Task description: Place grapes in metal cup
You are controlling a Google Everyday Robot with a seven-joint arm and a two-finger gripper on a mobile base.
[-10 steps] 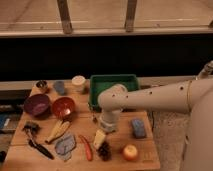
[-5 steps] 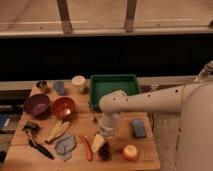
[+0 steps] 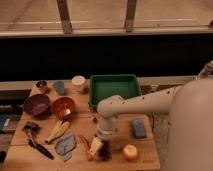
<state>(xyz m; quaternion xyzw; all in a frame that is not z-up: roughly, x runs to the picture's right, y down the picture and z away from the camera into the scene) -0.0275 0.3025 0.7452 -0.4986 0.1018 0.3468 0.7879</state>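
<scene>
Lowered, the bent arm (image 3: 145, 102) puts its end effector (image 3: 98, 146) at the grapes (image 3: 105, 153); grip unclear.

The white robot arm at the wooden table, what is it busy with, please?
The white robot arm reaches down to the front of the wooden table. Its gripper is low, right at the bunch of dark reddish-brown grapes, which lies on the table beside a yellow-red apple. The small shiny metal cup stands far off, at the back left corner. The grapes are not yet in it.
</scene>
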